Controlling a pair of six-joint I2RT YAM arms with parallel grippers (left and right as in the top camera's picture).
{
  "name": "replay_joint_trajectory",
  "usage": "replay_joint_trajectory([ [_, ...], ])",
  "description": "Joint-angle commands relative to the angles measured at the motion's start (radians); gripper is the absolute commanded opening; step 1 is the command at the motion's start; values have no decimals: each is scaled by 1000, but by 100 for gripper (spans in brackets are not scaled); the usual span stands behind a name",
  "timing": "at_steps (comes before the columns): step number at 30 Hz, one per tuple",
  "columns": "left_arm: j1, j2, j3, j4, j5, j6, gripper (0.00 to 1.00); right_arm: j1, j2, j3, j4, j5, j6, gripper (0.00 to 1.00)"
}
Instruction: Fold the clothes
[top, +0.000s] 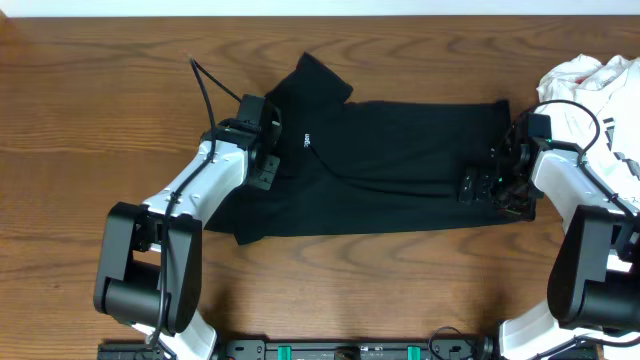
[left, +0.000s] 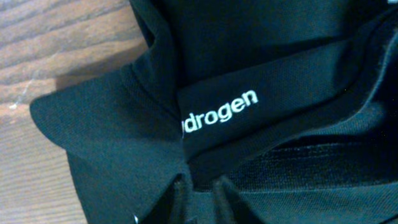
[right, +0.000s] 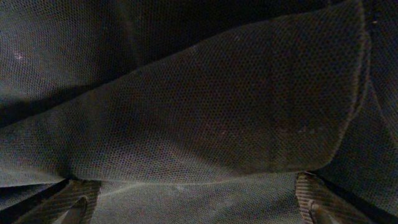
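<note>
A black polo shirt (top: 400, 160) lies spread across the middle of the wooden table, with its collar end at the left. My left gripper (top: 268, 150) is at the collar. In the left wrist view its fingers (left: 199, 196) are close together, just above black cloth (left: 112, 130) next to a neck label reading "drogen" (left: 217, 112). My right gripper (top: 490, 182) is down on the shirt's right end. In the right wrist view its fingers (right: 193, 205) are wide apart, with the mesh fabric (right: 205, 112) lying between them.
A pile of white clothes (top: 600, 85) lies at the back right corner, close to the right arm. Bare wooden table (top: 90, 120) surrounds the shirt to the left and front.
</note>
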Motion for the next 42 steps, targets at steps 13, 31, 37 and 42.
replay_joint_trajectory([
  [13,0,9,-9,149,-8,22,6,-7,11,-9,1,12,6,99],
  [31,2,39,-9,268,-27,-49,6,-7,11,-9,1,12,6,99],
  [37,1,105,-9,325,-27,-76,6,-7,11,-9,1,12,6,99],
  [42,1,129,-6,378,-27,-92,6,-7,11,-9,1,12,6,99],
])
